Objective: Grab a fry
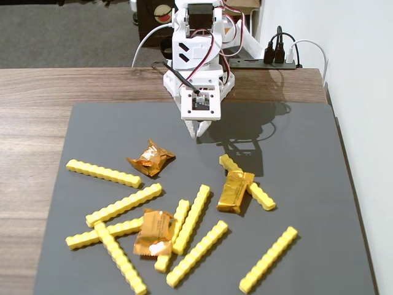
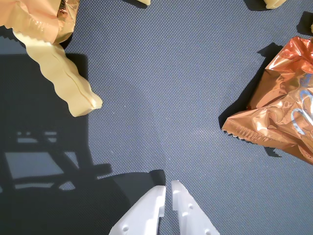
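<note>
Fries lie scattered over the grey mat (image 1: pixel 307 160); in the wrist view, from the left: a fry (image 2: pixel 63 83) under a packet (image 2: pixel 34 17), the gripper (image 2: pixel 167 191) with jaws nearly closed, empty, another packet (image 2: pixel 279 117).

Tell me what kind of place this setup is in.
Probably a home or hobby workbench: a wooden table with a grey mat, a power strip against a white wall, and carpet behind.
</note>
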Controlling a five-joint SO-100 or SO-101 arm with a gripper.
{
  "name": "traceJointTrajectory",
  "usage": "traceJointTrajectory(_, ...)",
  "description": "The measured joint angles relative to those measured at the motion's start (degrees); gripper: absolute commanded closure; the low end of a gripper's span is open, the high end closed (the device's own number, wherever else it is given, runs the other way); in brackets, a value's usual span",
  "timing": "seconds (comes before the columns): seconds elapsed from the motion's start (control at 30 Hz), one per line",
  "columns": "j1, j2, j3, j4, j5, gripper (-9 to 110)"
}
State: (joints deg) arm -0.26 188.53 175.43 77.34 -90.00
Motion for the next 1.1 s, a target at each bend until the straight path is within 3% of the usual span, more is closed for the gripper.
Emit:
traceJointTrajectory(0.7, -2.4, -0.9, 0.1, -0.9, -1.1, 101)
traceJointTrajectory(1.1, -2.7, -20.6, -13.0, -4.6, -1.3, 101)
